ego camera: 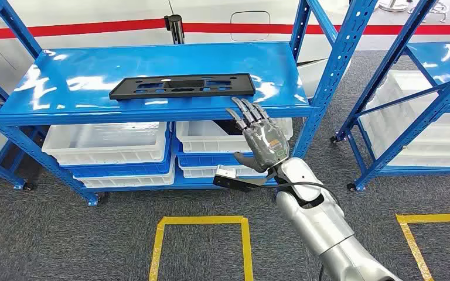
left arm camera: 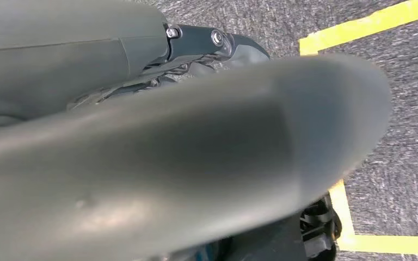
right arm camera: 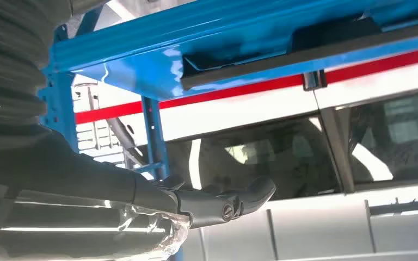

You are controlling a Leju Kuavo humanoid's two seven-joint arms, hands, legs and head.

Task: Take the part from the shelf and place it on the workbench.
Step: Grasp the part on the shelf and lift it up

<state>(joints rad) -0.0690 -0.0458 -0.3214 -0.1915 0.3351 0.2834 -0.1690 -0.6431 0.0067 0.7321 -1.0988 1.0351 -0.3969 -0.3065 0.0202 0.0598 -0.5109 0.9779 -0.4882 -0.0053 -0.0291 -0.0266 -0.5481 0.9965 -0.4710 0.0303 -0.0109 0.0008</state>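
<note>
Fingers [ego camera: 247,114] of the right hand [ego camera: 261,140] straight and spread, released, holding nothing; tips at the front edge of the blue shelf [ego camera: 152,111], just below and right of the part. Palm faces down, away from the robot, thumb sticking out to the side. Small yellow-green sticker on the back of the hand, writing too small to read. Silver right arm [ego camera: 322,228] comes up from the lower right, dark camera block at the wrist.

Left hand [left arm camera: 185,163] close to its wrist camera, a thick blurred grey thumb across the frame; cannot tell if its fingers are released or clenched. Behind it grey carpet and yellow tape.

Floor: grey carpet [ego camera: 64,234] with yellow tape squares [ego camera: 202,221], one in front of the robot, another at the right.

Part [ego camera: 181,86]: flat black plastic panel with cut-outs, lying flat on the top board of the blue shelf, near its middle, long side parallel to the front edge. No readable label on it. In the right wrist view the part [right arm camera: 326,32] shows as a dark edge on top of the blue board.

Under the top board: white plastic bins [ego camera: 108,143] side by side on the lower level. Second blue rack [ego camera: 410,88] at the right with more white bins.

Farthest: white wall or panel with a red stripe [ego camera: 94,27].
</note>
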